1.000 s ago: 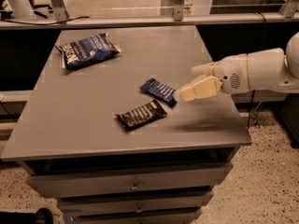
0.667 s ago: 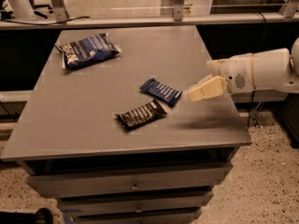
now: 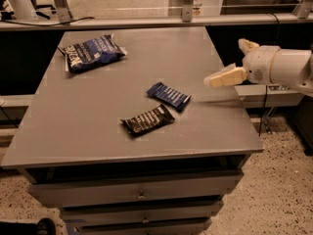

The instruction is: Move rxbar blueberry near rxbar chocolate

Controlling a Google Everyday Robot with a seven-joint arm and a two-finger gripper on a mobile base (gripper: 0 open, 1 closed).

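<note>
The rxbar blueberry, a small flat dark-blue wrapper, lies on the grey table right of centre. The rxbar chocolate, a flat black wrapper with white lettering, lies just in front and to the left of it, a small gap apart. My gripper hovers above the table's right edge, to the right of the blue bar and clear of it. It is open and holds nothing, with one pale finger pointing left toward the bars.
A larger puffy blue chip bag lies at the table's far left corner. A rail with posts runs behind the table. Drawers sit under the tabletop. Speckled floor lies to the right.
My gripper has drawn back to the right, away from the blue bar. Both bars and the chip bag have stayed where they were.
</note>
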